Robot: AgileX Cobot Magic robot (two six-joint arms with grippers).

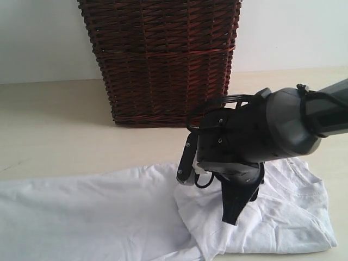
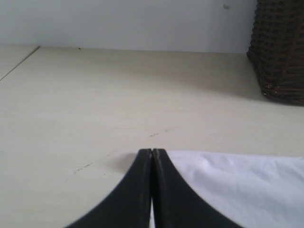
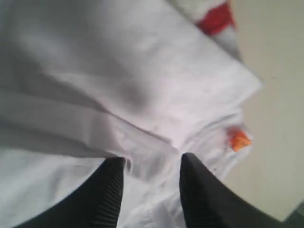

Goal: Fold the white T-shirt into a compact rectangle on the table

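The white T-shirt (image 1: 98, 212) lies on the pale table (image 1: 54, 119) in front of the dark wicker basket (image 1: 163, 60), reaching from the left edge of the exterior view almost to the right. It is far from a compact rectangle. At its right end a layer of cloth is doubled over the body, with a soft rumpled edge below the right gripper (image 3: 152, 159). In the right wrist view that layer lies close to the collar, where the orange neck tag (image 3: 239, 140) peeks out, and a scrap of red lettering (image 3: 216, 19) shows at the far edge. The long left stretch of the shirt looks spread in a single flat run with no fold. The right gripper's jaws stand apart above a ridge of fabric without pinching it, so nothing appears to be held. The left gripper (image 2: 152, 153) has its fingers pressed together on nothing, well above bare table just beside the shirt's edge. By this look, one early fold is laid at most. The long side must yet be brought over, the loose edges squared, and the bundle tightened, so most of the work remains.
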